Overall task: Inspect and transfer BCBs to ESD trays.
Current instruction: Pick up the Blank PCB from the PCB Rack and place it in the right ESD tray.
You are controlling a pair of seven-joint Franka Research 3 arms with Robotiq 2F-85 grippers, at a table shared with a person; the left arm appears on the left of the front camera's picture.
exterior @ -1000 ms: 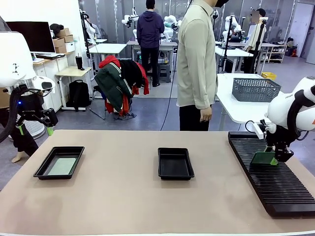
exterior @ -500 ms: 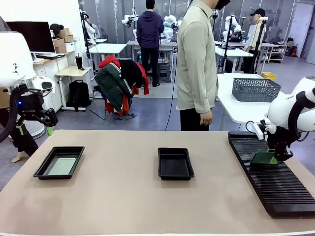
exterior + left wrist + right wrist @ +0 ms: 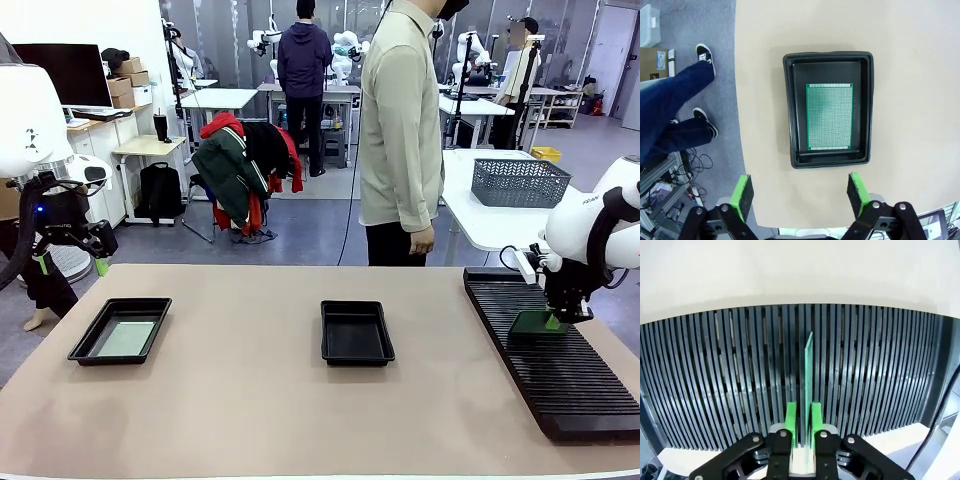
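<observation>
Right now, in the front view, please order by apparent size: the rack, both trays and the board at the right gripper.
1. slotted rack
2. left tray and middle tray: about alike, not ranked
3. board at the right gripper

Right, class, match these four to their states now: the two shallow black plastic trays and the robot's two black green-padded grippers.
Things:
1. shallow black plastic tray at the table's left
2. shallow black plastic tray at mid-table
3. left gripper
4. right gripper
States:
a. closing on a thin green circuit board standing on edge at the long black ribbed rack
b. bare floor
c. open
d. flat green circuit board lying inside
Pairs: 1-d, 2-b, 3-c, 4-a
</observation>
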